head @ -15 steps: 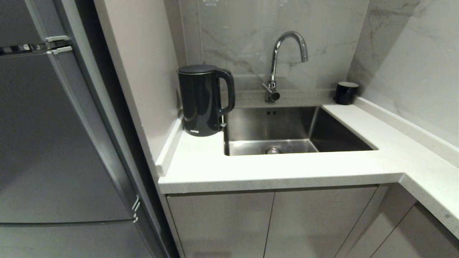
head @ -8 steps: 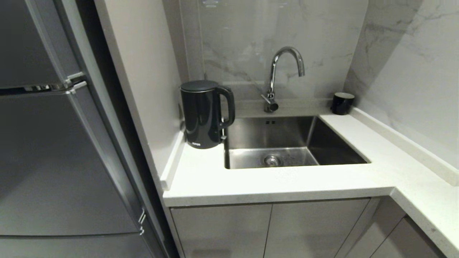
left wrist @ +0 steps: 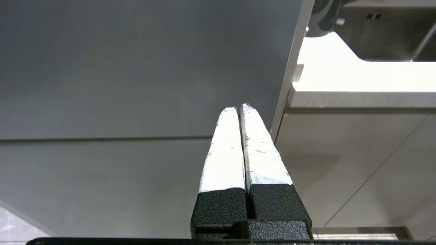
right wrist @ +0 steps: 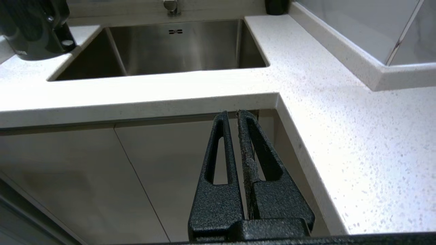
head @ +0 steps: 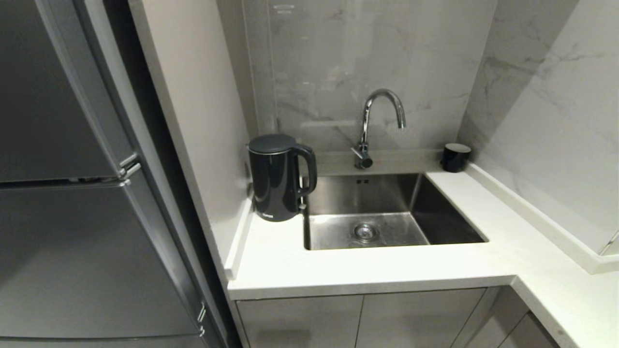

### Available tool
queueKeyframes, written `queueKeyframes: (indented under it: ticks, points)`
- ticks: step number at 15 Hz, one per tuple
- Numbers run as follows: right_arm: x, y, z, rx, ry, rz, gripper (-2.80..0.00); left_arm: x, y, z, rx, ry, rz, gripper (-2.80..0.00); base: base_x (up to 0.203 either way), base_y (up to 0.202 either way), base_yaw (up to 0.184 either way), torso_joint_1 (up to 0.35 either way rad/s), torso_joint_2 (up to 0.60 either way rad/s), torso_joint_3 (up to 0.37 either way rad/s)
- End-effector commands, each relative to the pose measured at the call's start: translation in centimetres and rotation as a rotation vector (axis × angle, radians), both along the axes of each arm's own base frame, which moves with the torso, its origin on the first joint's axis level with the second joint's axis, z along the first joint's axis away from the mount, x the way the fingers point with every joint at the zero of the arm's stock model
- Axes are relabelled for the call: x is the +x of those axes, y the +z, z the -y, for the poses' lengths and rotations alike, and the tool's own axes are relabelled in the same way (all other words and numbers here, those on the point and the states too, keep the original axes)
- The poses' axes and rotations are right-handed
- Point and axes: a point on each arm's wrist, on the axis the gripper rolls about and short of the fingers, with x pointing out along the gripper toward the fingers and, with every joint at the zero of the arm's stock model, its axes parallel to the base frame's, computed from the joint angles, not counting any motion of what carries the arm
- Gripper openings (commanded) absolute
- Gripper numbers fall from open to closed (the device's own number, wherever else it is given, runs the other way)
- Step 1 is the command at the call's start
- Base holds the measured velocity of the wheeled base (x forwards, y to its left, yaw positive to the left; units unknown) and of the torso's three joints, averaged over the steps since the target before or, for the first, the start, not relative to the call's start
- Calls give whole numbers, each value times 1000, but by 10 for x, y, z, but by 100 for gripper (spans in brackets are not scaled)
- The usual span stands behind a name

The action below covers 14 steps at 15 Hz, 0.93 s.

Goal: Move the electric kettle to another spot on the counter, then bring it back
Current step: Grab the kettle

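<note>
**Kitchen corner: kettle at rest, both arms low**

1. Refrigerator (head: 72, 217): grey, three doors, standing left of the sink beyond a tall side panel.
2. Counter (head: 367, 268): white, faintly speckled, L-shaped, wrapping the front and right of the sink, over grey cabinet doors (head: 358, 319).
3. Sink (head: 387, 212): steel basin sunk into the counter; the landmark for this list.
4. Faucet (head: 372, 125): chrome gooseneck behind the sink's rear rim.
5. Electric kettle (head: 278, 176): upright, long axis vertical, lid shut. It stands on the counter at the sink's left rear corner, just beside the rim. Its loop handle points right, over the sink.
6. Left gripper (left wrist: 240, 110): below the counter edge, left of the sink, before the refrigerator; white-padded fingers pressed together, holding nothing.
7. Right gripper (right wrist: 232, 114): below the counter edge, right of the sink's front; black fingers closed, empty.
8. Small black cup (head: 454, 157): at the sink's right rear corner, by the wall.
</note>
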Motion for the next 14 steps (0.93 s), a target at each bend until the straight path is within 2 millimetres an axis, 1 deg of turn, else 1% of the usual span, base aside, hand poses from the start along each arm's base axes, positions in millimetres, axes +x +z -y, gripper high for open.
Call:
queueKeyframes:
  ticks: [1, 14]
  points:
    - [0, 0, 0, 0, 1, 1, -280, 0, 0, 0, 0, 0, -2, -280, 0, 0, 0, 188, -440, -276]
    - [0, 0, 0, 0, 1, 1, -280, 0, 0, 0, 0, 0, -2, -280, 0, 0, 0, 147, -354, -210]
